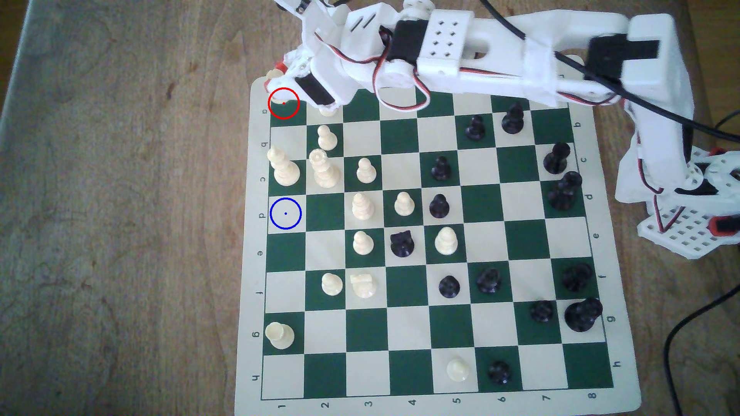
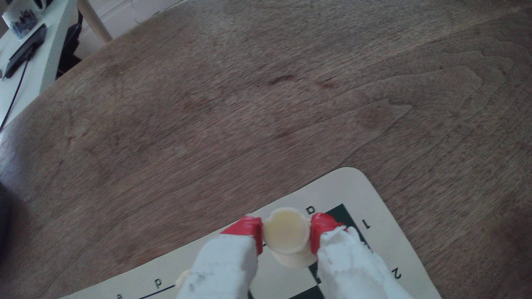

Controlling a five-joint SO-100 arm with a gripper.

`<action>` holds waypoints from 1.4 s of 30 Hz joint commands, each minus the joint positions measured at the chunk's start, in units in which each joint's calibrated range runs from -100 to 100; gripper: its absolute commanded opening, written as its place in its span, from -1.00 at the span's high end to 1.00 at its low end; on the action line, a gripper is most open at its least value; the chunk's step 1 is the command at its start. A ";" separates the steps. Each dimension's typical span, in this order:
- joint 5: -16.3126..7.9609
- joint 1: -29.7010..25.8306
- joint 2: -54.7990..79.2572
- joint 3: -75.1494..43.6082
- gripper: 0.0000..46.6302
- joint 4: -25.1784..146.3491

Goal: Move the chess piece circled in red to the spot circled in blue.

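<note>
In the wrist view, the claw [image 2: 286, 233] is closed on the chess piece circled in red [image 2: 285, 231]. Its two red fingertips [image 2: 250, 230] press the flat round head of this cream piece from both sides. The base of the piece shows below the head, over the corner of the chess board [image 2: 371, 198], close to the printed "1" and "a". I cannot tell from this view whether the base touches the square or hangs a little above it.

In the exterior view, the nearest things on the board are a cream rook [image 1: 279, 334] on the g row and a cream pawn [image 1: 457, 369] beside a black pawn [image 1: 499, 372] on the h row. Further up, on the exterior view's left edge of the board, is the spot circled in blue [image 1: 285, 213], a cream square with a blue ring and dot and no piece on it. Just beyond it stand two tall cream pieces [image 1: 283, 167] side by side.

At the far left corner of the board, the red ring [image 1: 284, 103] marks the corner square. The claw [image 1: 279, 74] is just beyond that ring, at the board's edge, and the cream head of the held piece [image 1: 274, 74] shows there beside a red fingertip. The white arm [image 1: 444, 48] reaches to it from the exterior view's right, over the far rows. The board lies on a brown wooden table [image 1: 120, 200].
</note>
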 commanded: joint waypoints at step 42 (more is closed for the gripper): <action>2.20 -14.26 -4.16 14.08 0.99 -13.16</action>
